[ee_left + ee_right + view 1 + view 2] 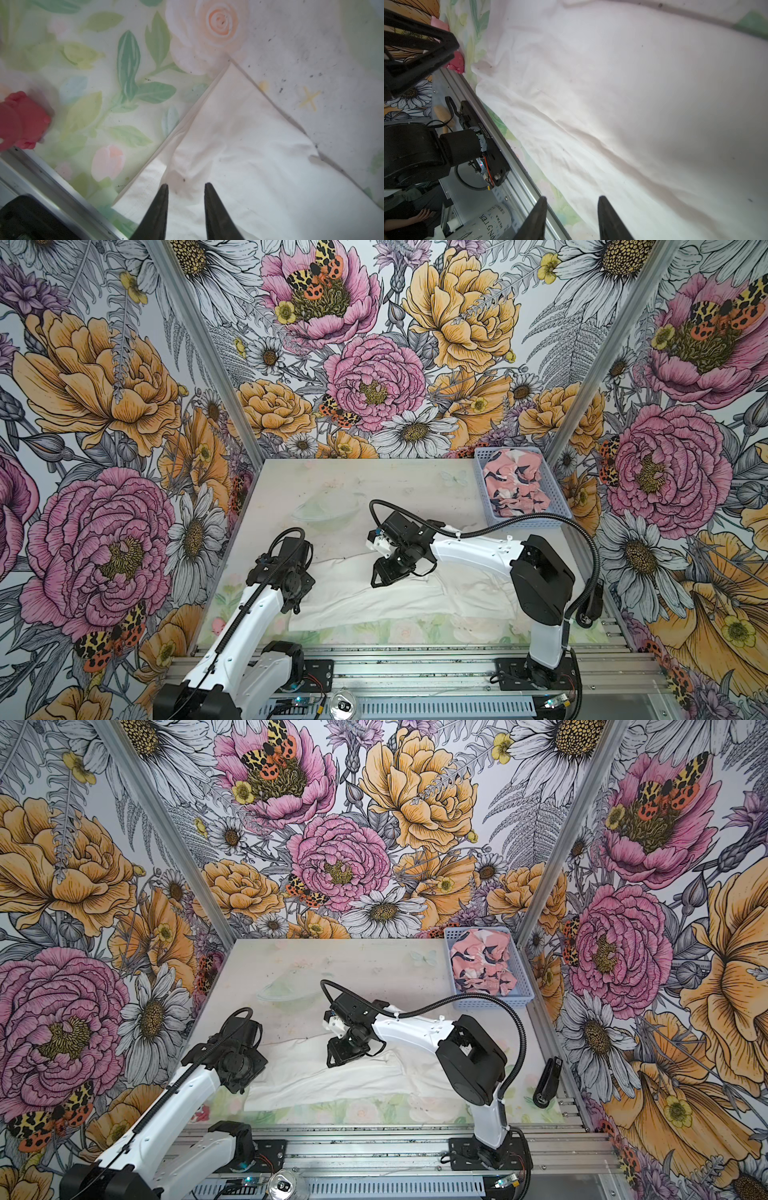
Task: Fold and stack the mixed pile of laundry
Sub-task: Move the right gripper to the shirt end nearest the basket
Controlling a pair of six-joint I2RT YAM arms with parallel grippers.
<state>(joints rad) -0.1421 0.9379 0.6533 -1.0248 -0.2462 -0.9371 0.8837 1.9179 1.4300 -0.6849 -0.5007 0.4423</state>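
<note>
**Q:** Start at the left. Where is your left gripper [186, 184]?

**A:** At the left end of the white garment [395, 597], tips pointing down at the cloth. My jaws there stand apart with nothing pinched between them. The wrist view shows a folded corner of the cloth just beyond the tips.

**Q:** How does the garment lie?

**A:** Flat on the near half of the table [374, 485], with its long axis running left to right along the near edge. I think the next fold turns on that. The left end is under my left jaws, while the right end lies beneath my right arm's elbow, well away from either pair of tips.

**Q:** And your right gripper [572, 197]?

**A:** Over the middle of the cloth, toward its far edge. The jaws are parted and hold nothing.

**Q:** So which arm is nearer?

**A:** The left arm for the left end, the right arm for the far edge at the middle.

**Q:** The pink printed garment [517, 485]?

**A:** Bunched in the light blue basket [536, 523] at the far right corner, well apart from both grippers and nearer my right arm
</note>
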